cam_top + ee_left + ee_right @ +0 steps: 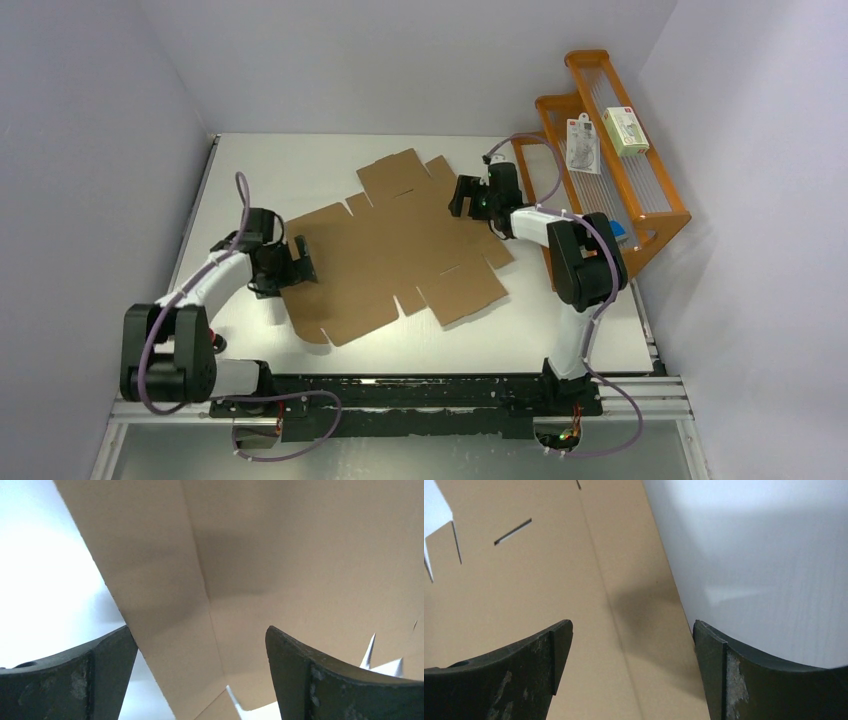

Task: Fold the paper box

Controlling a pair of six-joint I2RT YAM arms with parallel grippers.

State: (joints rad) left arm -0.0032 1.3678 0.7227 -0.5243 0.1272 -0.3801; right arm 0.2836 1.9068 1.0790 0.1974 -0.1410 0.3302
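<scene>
Sheet position: the paper box (pixel 400 250) lay unfolded and flat on the table (pixel 290 165), roughly central, turned at an angle, between the two arms.
Sheet form: brown corrugated die-cut card with flaps and notches round its outline; one cut slot (pixel 513 531) showed in the right wrist view.
Left gripper (pixel 300 262): jaws stood wide apart and empty, low at the sheet's left edge. Its wrist view showed the narrow edge flap and its crease lying between the fingers.
Right gripper (pixel 466 196): jaws wide apart and empty, over the far right edge. An edge strip and a scored crease sat between its fingers.
Contact: could not tell whether any fingertip touched the card.
Weight (judged): light; likely to slide on the smooth table if pushed from one side only.
Stiffness (judged): rigid across the panels, bending readily only along the scored lines.
Surface (judged): matte, fair grip for the pads.
Fragility (judged): would kink or dent if pinched hard away from a crease.
Where to hold (judged): the narrow edge flaps outboard of the creases, one on each side, so the pulls oppose.
Difficulty (judged): the edge lay flush, so getting a finger under it looked awkward.
Bystanders: orange rack (pixel 615 165) with white packages (pixel 585 145), at the right, apart from the sheet.
</scene>
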